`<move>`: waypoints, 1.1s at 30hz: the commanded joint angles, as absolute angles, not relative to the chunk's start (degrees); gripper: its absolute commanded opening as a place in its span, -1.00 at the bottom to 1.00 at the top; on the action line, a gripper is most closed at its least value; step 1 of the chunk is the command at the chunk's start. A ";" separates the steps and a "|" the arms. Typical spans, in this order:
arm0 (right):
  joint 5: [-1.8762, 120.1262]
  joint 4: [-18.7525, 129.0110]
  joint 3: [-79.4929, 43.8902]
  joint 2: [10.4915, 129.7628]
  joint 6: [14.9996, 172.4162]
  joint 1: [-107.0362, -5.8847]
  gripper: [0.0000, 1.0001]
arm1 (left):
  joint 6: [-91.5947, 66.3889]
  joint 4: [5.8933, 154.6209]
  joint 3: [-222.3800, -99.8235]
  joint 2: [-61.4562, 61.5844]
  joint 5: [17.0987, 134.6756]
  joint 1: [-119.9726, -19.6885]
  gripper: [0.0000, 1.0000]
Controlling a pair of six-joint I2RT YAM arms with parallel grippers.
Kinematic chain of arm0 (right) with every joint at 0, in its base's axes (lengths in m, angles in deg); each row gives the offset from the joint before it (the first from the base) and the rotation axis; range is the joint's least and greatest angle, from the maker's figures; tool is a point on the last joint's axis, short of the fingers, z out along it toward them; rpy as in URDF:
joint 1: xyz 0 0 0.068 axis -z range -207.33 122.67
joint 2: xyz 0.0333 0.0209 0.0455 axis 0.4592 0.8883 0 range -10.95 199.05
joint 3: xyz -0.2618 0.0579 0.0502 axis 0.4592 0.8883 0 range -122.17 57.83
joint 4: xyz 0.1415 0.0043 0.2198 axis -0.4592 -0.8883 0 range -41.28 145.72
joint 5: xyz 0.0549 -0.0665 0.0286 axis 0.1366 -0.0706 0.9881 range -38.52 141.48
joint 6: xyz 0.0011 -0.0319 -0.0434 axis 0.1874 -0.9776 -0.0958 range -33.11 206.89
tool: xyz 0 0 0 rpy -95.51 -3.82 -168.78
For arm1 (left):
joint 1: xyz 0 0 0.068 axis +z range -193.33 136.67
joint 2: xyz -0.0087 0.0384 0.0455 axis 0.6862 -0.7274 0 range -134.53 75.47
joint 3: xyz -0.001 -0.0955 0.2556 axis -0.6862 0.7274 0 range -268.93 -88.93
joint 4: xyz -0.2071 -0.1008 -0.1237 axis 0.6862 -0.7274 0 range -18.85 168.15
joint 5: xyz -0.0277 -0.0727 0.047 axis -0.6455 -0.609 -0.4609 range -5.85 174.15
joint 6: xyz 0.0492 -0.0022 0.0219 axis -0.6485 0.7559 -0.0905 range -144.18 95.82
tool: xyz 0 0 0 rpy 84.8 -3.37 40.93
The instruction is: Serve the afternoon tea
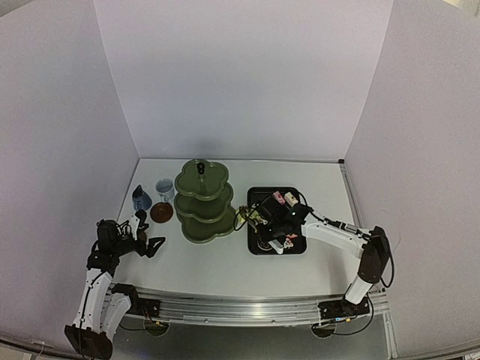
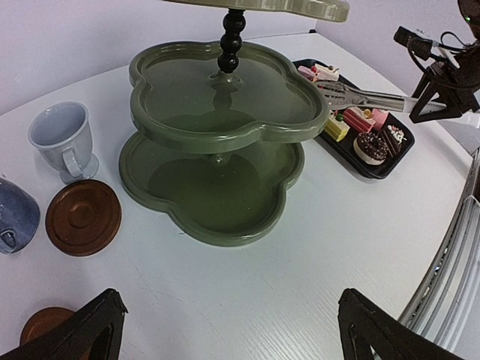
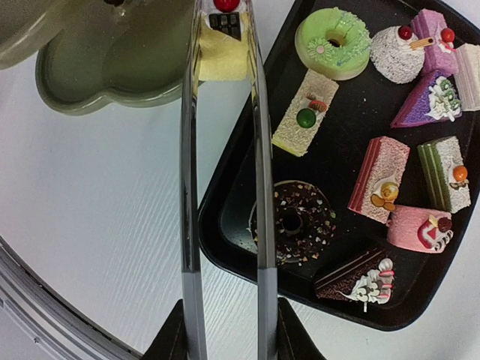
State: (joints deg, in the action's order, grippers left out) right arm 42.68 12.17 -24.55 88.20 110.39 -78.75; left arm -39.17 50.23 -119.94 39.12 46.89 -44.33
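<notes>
- Left jaws gape wide, holding nothing, low over the worktop near two saucers.
- Dark-blue cup and pale cup sit beside the saucers, not on them.
- Stand: every visible tier is bare.
- Right jaws clamp the tongs, whose tips seem to pinch a yellow cake between tray and stand.
- The other cakes lie on the tray, so serving looks barely begun.

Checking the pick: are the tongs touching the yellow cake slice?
Touching. Right wrist view: both arms of the tongs press against the sides of the yellow cake slice.
</notes>
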 commanded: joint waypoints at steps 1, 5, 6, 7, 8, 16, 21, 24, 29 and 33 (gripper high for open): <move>44.54 21.77 -23.57 87.39 108.16 -79.00 -0.97 | -39.82 51.76 -119.61 39.98 47.33 -44.48 0.99; 45.89 24.34 -23.46 89.39 108.22 -79.27 -0.98 | -39.98 51.59 -119.76 39.73 47.62 -44.50 0.99; 46.33 24.91 -23.68 90.11 108.39 -79.47 -0.98 | -40.05 51.60 -119.78 39.67 47.69 -44.50 0.99; 46.70 25.38 -23.94 90.86 108.59 -79.68 -0.98 | -40.12 51.61 -119.78 39.62 47.75 -44.49 0.99; 46.81 25.55 -24.42 91.76 108.92 -79.87 -0.98 | -40.17 51.52 -119.78 39.62 47.78 -44.48 0.99; 46.65 26.24 -24.63 94.84 110.94 -80.39 -0.93 | -40.78 50.91 -119.91 39.89 48.17 -44.50 0.99; 45.95 26.31 -24.92 95.65 110.95 -80.93 -0.68 | -40.79 51.08 -119.87 39.68 47.93 -44.51 0.99; 45.58 26.29 -25.53 96.07 110.99 -81.24 -0.43 | -40.87 51.19 -119.87 39.47 47.90 -44.51 0.99; 45.75 26.37 -26.88 97.31 110.95 -81.61 -0.23 | -40.99 51.34 -119.71 39.48 47.94 -44.51 0.99; 44.92 26.31 -28.39 99.00 110.67 -81.79 -0.21 | -41.15 51.38 -119.68 39.46 47.94 -44.50 0.99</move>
State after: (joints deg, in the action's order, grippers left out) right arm 45.92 24.24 -24.74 97.26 110.78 -81.32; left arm -40.49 50.18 -119.91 39.46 47.90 -44.33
